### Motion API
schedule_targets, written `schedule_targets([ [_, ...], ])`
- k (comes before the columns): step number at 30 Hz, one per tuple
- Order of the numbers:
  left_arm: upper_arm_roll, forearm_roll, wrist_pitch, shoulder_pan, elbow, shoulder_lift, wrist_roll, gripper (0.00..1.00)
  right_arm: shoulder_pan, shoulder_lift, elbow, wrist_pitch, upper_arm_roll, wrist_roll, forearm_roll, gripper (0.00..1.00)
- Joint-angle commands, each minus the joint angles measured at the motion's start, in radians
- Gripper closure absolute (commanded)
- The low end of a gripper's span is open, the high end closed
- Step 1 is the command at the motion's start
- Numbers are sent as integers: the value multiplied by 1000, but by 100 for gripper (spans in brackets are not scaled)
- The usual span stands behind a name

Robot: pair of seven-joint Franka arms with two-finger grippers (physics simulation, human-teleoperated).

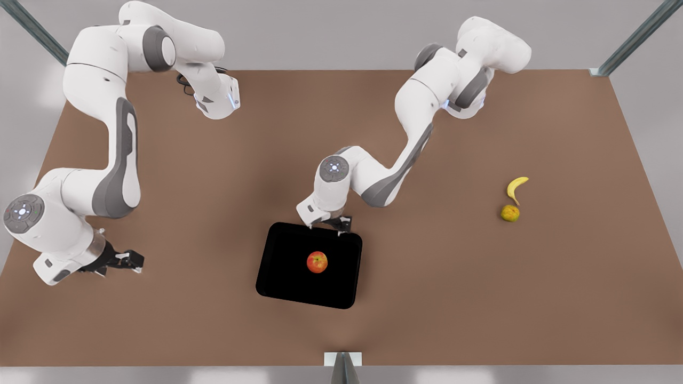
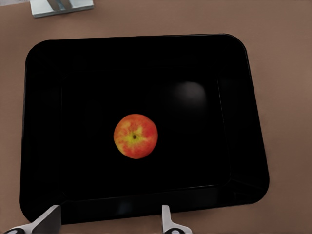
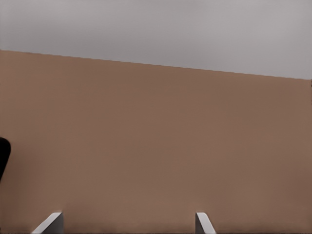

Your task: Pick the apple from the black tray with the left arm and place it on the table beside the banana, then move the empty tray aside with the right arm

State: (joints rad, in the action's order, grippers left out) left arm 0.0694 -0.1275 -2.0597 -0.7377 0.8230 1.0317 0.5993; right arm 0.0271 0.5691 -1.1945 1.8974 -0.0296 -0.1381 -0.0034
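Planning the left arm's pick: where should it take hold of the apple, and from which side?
Grip the apple across its round middle, coming straight down from above. It sits stem-up, alone on the black tray, whose raised rim hinders sideways approaches. The left pincer, open, hovers at the tray's edge.

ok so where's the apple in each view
Front view: apple near the middle of the black tray, below the left gripper.
Left wrist view: apple on the tray, slightly off-centre.
Right wrist view: not in it; only a black sliver, probably the tray's edge.
Shared landmark: the tray.
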Motion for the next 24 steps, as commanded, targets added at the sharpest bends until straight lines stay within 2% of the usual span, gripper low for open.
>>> schedule_targets([
  [1, -8, -67, -240, -9, -31, 62, 599, 0, -1, -5, 3, -93, 0, -21, 0, 0],
  [6, -51, -70, -254, -46, -58, 143, 531, 0, 1, -5, 6, -90, -9, -21, 5, 0],
  [7, -102, -69, -249, -74, -58, 151, 550, 0, -1, -3, 6, -81, -1, -21, 5, 0],
  [13, -103, -67, -263, -65, -59, 191, 455, 0, -1, -3, 6, -80, 8, -20, 5, 0],
  [24, -140, -69, -427, -51, -68, 237, 439, 0, -1, -3, 6, -80, 7, -20, 2, 0],
])
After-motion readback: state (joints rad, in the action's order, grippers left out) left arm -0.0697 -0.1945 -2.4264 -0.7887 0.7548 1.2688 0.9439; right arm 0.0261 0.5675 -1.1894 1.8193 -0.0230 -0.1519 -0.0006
